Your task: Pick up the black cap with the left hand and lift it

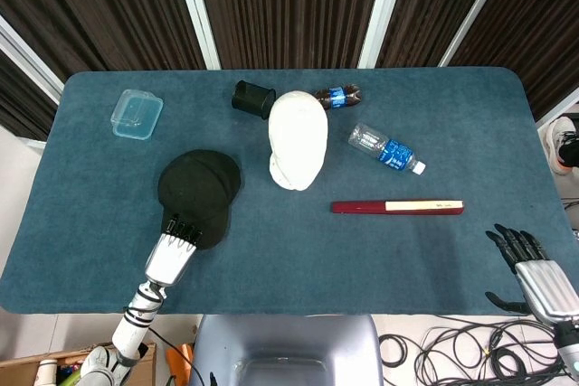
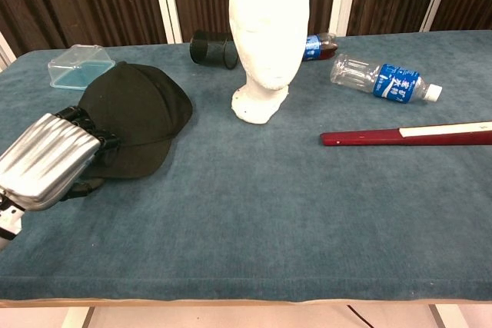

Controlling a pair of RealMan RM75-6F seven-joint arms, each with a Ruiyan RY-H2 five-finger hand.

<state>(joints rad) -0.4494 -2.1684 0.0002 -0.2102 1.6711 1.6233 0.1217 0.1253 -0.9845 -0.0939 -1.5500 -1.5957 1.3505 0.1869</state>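
The black cap [image 1: 199, 189] [image 2: 138, 113] lies on the blue table at the front left, its brim pointing toward the near edge. My left hand [image 1: 172, 255] [image 2: 50, 160] holds the brim, with fingers [image 2: 92, 134] laid over its top and the thumb tucked beneath it. The brim's near edge sits slightly raised off the cloth. My right hand [image 1: 534, 268] hangs off the table's front right corner with fingers spread and nothing in it; the chest view does not show it.
A white mannequin head [image 1: 298, 137] [image 2: 269, 28] stands right of the cap. Behind it lie a black cup [image 1: 253, 98] and a cola bottle [image 1: 336, 95]. A water bottle [image 1: 387, 151], a red stick [image 1: 396, 207] and a clear box [image 1: 137, 113] also rest on the table [image 1: 99, 223].
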